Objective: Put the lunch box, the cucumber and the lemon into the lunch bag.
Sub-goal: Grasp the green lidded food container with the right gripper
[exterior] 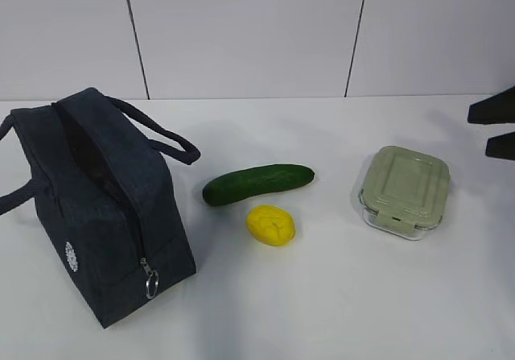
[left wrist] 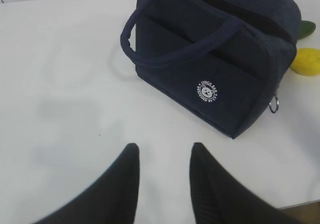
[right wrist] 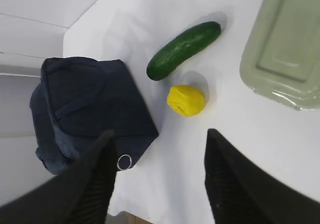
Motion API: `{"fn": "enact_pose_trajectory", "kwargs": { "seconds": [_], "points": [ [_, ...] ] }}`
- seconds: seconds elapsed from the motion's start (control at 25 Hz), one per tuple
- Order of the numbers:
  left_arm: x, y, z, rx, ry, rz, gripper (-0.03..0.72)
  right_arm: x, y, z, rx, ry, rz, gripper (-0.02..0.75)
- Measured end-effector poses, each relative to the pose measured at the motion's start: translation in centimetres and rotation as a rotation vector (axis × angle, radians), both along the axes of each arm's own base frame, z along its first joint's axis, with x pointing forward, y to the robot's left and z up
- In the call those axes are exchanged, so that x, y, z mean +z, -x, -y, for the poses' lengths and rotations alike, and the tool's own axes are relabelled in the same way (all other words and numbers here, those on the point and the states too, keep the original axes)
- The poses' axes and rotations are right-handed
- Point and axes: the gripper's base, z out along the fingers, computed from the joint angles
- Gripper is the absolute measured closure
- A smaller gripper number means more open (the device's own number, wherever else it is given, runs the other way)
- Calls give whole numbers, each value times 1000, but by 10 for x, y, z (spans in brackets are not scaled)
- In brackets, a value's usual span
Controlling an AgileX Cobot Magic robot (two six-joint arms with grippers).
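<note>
Bag (exterior: pixel 96 207): navy, upright at the table's (exterior: pixel 322 312) left, handles splayed. Its top slit looks only narrowly parted; whether the zipper is fully open cannot be told. Ring pull (exterior: pixel 150 283) hangs at the near end.

Cucumber (exterior: pixel 257 184): lying flat, just right of the bag.

Lemon (exterior: pixel 270 225): just in front of the cucumber, apart from it.

Box (exterior: pixel 403 191): lid on, well right of the fruit.

Left gripper (left wrist: pixel 162 176): fingers parted, empty, over bare table beside the bag.

Right gripper (right wrist: pixel 160 179): fingers spread wide, empty, above the table near the box.

Risks, as judged:
- The soft mouth may sag or pinch, so the box catches on the edge.
- The lemon may roll if nudged.
- The bag may tip when something presses on one side.
- The long cucumber may jam crosswise.
</note>
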Motion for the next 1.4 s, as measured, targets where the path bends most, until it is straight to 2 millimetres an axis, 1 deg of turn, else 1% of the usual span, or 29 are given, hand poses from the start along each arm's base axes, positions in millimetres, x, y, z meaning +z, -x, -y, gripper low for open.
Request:
{"fn": "enact_pose_trajectory", "kwargs": {
  "seconds": [0.12, 0.24, 0.44, 0.64, 0.72, 0.84, 0.88, 0.96, 1.12, 1.4],
  "points": [
    [0, 0, 0, 0, 0, 0, 445, -19, -8, 9, -2, -41, -63, 330],
    [0, 0, 0, 0, 0, 0, 445, -31, -13, 11, 3, -60, -102, 330],
    [0, 0, 0, 0, 0, 0, 445, -39, -14, 13, 12, -30, -130, 330],
    [0, 0, 0, 0, 0, 0, 445, -38, -18, 17, -25, 12, -111, 326],
    [0, 0, 0, 0, 0, 0, 445, -38, -21, 19, -29, 17, -106, 281],
    [0, 0, 0, 0, 0, 0, 445, -38, -27, 22, -33, 20, -104, 146],
    [0, 0, 0, 0, 0, 0, 445, -39, -28, 23, -35, 20, -105, 111],
    [0, 0, 0, 0, 0, 0, 445, -42, -32, 25, -43, 24, -110, 87],
    [0, 0, 0, 0, 0, 0, 445, -54, -37, 29, -63, 32, -130, 98],
    [0, 0, 0, 0, 0, 0, 445, -79, -46, 35, -66, 56, -151, 214]
  ]
}}
